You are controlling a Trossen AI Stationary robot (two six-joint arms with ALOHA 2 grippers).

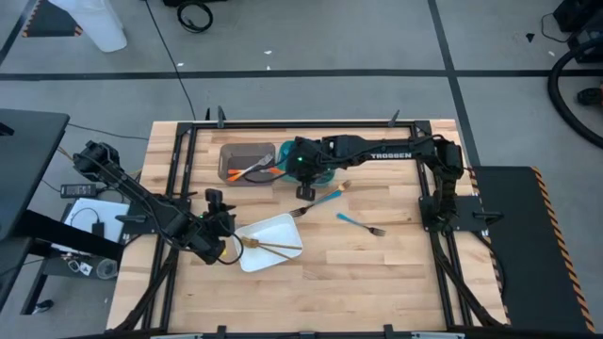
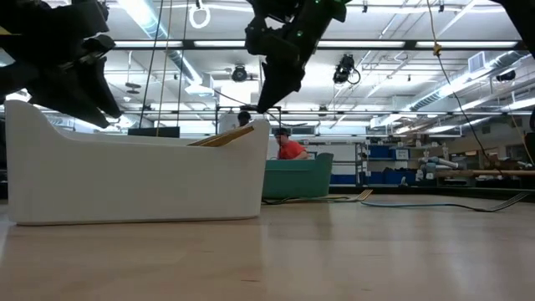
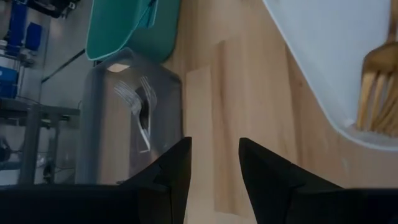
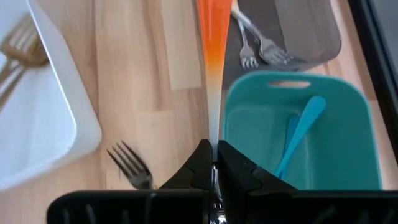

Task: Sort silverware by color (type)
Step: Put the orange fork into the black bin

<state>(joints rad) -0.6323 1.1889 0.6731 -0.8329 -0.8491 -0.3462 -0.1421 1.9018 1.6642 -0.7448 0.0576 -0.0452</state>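
My right gripper (image 4: 213, 149) hangs at the far middle of the table (image 1: 294, 168), over the teal bin (image 4: 348, 124), shut on an orange-handled piece of silverware (image 4: 211, 37). Beside the teal bin stands the grey bin (image 4: 298, 25) with forks in it. My left gripper (image 3: 214, 168) is open and holds nothing, near the white tray's left corner (image 1: 215, 226). Gold silverware (image 1: 268, 247) lies in the white tray (image 1: 283, 231). A fork (image 4: 130, 163) and two teal-handled pieces (image 1: 325, 198) (image 1: 363, 224) lie on the wood. My right gripper pinches the piece's silver end (image 4: 213, 134) between its two fingers. The fingers slant down from the table's right side. The piece sticks out in line with them, its orange handle away from the gripper, lifted clear above the gap between the grey and teal bins.
A teal-handled piece (image 4: 301, 134) lies inside the teal bin. In the low view the white tray (image 2: 134, 176) fills the left foreground, a gold handle (image 2: 221, 136) leaning over its rim. A black frame (image 1: 179, 160) edges the table. A person (image 2: 291, 149) shows far behind.
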